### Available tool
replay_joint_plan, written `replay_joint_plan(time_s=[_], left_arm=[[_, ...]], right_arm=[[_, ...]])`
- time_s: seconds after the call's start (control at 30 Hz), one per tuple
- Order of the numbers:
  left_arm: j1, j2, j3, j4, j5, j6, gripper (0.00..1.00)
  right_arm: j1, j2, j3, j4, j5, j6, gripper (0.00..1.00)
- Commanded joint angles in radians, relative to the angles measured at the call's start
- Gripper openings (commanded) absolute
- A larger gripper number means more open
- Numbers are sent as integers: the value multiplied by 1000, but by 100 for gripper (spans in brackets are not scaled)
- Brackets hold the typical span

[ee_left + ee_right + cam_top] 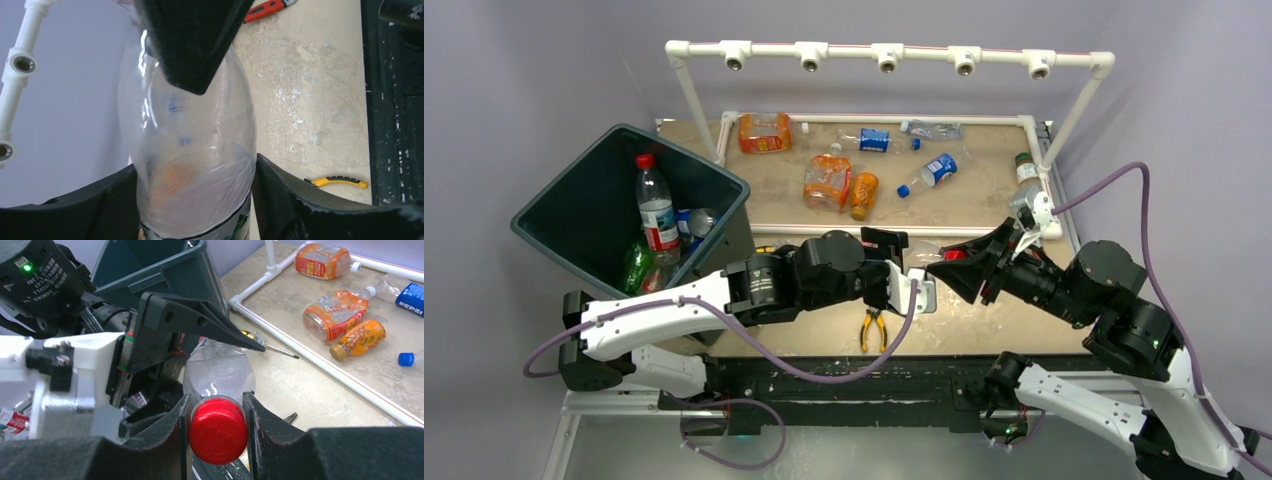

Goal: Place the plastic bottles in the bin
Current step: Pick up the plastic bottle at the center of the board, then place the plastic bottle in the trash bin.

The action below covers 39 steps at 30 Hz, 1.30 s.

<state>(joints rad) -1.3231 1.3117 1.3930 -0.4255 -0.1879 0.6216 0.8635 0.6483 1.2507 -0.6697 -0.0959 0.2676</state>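
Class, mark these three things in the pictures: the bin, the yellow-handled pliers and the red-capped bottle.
bin [589, 200], top external view, bare inner wall.
yellow-handled pliers [873, 320], top external view, where the handles meet.
red-capped bottle [217, 430], right wrist view, face of its cap.

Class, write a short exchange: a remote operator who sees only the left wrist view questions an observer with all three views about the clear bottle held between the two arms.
Operator: The left jaws flank the clear bottle. What is the other arm gripping?
Observer: The right jaws are shut on its red cap.
Operator: Where is the bin?
Observer: The bin stands to the left of the left jaws, with its mouth open upward.
Operator: Are any bottles left to collect?
Observer: Several lie inside the white pipe frame, including a small orange bottle.
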Motion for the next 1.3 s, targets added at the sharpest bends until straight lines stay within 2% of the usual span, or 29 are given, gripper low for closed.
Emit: replay_joint_plan(time_s=[0.0, 0.17, 0.27, 0.33, 0.37, 0.4, 0.5, 0.53, 0.67, 0.77, 0.87, 0.93, 1.0, 1.07, 1.1, 1.13, 1.27], left_arm=[[-2, -43, -9, 49, -21, -26, 63], [-2, -45, -26, 62, -38, -26, 43], [-2, -46, -37, 78, -39, -28, 40], [-2, -50, -43, 92, -42, -28, 39], [-2, -55, -46, 99, -44, -30, 39], [-2, -60, -46, 107, -47, -31, 39], [-2, -89, -44, 149, -86, -46, 37], [-2, -102, -41, 164, -109, -58, 35], [-2, -149, 10, 222, -290, -129, 28], [-2, -176, 85, 259, -507, -183, 27], [-2, -184, 180, 302, -720, -185, 27], [-2, -178, 244, 368, -872, -127, 24], [-1, -150, 285, 512, -1038, 39, 23], [11, -127, 301, 674, -1122, 210, 23], [25, -120, 315, 724, -1135, 243, 23], [41, -109, 347, 705, -1139, 211, 23], [283, -26, 537, 266, -1046, -117, 25]], right_arm=[[2, -4, -2, 48, 15, -11, 0], [2, -7, -1, 50, 7, -13, 0], [2, -19, -6, 62, -4, -14, 1], [2, -41, -12, 82, -20, -17, 34], [1, -50, -15, 94, -32, -17, 54], [2, -59, -16, 102, -39, -14, 69], [2, -85, -26, 136, -57, -9, 95], [2, -100, -34, 154, -61, -6, 98], [1, -188, -110, 268, -21, 7, 99], [2, -268, -198, 362, 47, 23, 99], [1, -324, -299, 445, 53, 47, 99], [1, -332, -355, 479, 53, 63, 99], [2, -318, -400, 506, 52, 75, 99], [2, -300, -443, 538, 47, 94, 99], [2, -291, -463, 557, 34, 105, 99], [1, -283, -486, 578, 22, 113, 99], [2, -260, -541, 655, -4, 143, 99]])
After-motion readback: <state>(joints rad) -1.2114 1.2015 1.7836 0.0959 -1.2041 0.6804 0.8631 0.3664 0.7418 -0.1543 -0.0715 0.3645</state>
